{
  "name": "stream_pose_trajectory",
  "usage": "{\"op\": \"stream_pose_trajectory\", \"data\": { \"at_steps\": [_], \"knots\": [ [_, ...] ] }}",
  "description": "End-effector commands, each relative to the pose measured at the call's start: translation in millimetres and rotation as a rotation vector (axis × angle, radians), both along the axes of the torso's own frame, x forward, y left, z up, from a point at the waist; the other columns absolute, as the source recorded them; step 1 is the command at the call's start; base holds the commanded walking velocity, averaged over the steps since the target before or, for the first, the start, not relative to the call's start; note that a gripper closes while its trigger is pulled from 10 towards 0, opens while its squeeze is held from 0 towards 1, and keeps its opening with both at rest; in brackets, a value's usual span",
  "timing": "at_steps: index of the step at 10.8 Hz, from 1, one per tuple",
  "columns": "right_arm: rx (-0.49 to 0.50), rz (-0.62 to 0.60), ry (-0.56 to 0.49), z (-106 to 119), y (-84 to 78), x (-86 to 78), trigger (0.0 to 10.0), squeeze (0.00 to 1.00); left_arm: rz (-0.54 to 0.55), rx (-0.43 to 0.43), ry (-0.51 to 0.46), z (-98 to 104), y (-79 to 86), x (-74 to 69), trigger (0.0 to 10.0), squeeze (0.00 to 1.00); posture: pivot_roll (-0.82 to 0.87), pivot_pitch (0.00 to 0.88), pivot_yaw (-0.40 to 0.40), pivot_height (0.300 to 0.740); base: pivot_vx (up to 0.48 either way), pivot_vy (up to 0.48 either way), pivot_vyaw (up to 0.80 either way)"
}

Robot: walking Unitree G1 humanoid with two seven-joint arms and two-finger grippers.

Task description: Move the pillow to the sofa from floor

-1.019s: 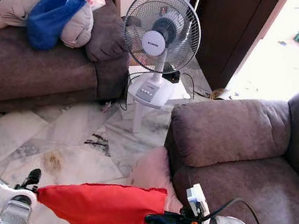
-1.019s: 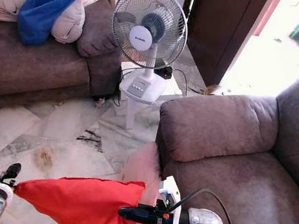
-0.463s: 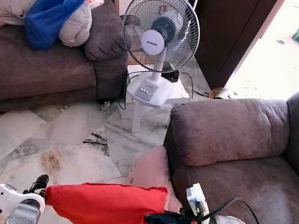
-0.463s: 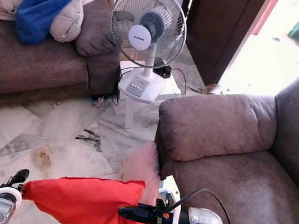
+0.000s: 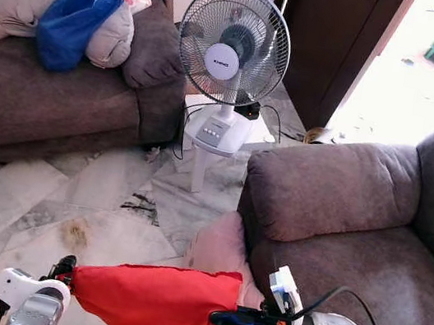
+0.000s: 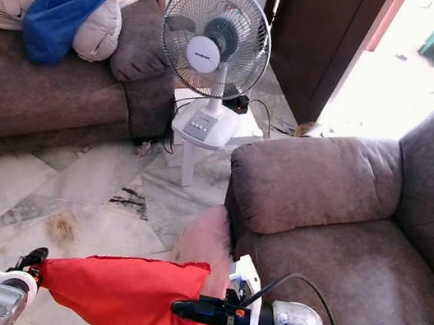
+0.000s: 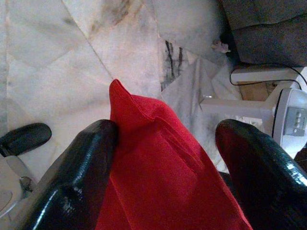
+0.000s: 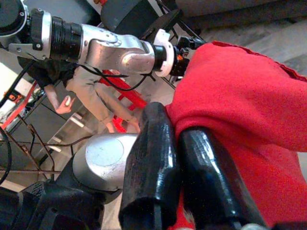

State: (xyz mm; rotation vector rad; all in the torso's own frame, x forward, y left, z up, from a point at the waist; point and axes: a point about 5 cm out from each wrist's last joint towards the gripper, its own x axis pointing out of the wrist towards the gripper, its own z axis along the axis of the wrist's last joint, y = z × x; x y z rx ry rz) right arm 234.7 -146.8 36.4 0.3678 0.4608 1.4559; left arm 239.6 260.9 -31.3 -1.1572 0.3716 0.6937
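Red pillow hangs low in front of the robot, held off the marble floor between both arms, its long axis running side to side from the robot's left to its right. One pointed corner aims toward the left pincer, and the opposite end reaches the right pincer, just beside the front of the brown sofa on the robot's right. In the left wrist view the two black fingers stand apart with the pillow's corner between them; whether they truly grip it cannot be told. In the right wrist view the right pincer's fingers are pressed close together, pinching a fold of the red cloth. A pale pink cushion leans against the sofa's front, behind the red pillow. Ahead, a grey standing fan sits on a small white stool; its round centre badge carries writing too small to read surely. A second brown sofa at the far left holds a blue bag and a beige bundle
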Motion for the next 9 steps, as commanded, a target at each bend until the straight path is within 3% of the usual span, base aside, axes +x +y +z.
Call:
{"op": "stream_pose_trajectory", "data": {
  "at_steps": [1,5,7,8,9],
  "knots": [
    [0.038,0.015,-0.072,13.9,4.3,9.3,10.0,0.00,-0.015,-0.028,0.029,-4.3,-5.6,-1.7,10.0,0.00,0.13,0.127,-0.033,0.740,0.000,0.000,0.00],
    [0.028,0.016,-0.074,14.1,4.0,10.1,10.0,0.00,-0.022,-0.052,0.086,-2.7,-6.7,3.5,10.0,0.00,0.13,0.123,-0.038,0.740,0.000,0.000,0.00],
    [0.025,0.013,-0.074,14.5,1.9,10.1,10.0,0.00,-0.013,-0.051,0.058,1.9,-3.9,8.3,10.0,0.00,0.12,0.123,-0.039,0.740,0.000,0.000,0.00],
    [0.023,0.012,-0.072,14.5,1.0,9.9,10.0,0.00,0.000,-0.054,0.056,2.7,-1.0,8.0,9.3,0.00,0.12,0.124,-0.040,0.740,0.000,0.000,0.00],
    [0.022,0.010,-0.071,14.8,0.0,10.1,10.0,0.00,-0.007,-0.057,0.064,2.0,-0.3,6.8,0.0,0.00,0.12,0.127,-0.042,0.740,0.000,0.000,0.00]
  ]
}}
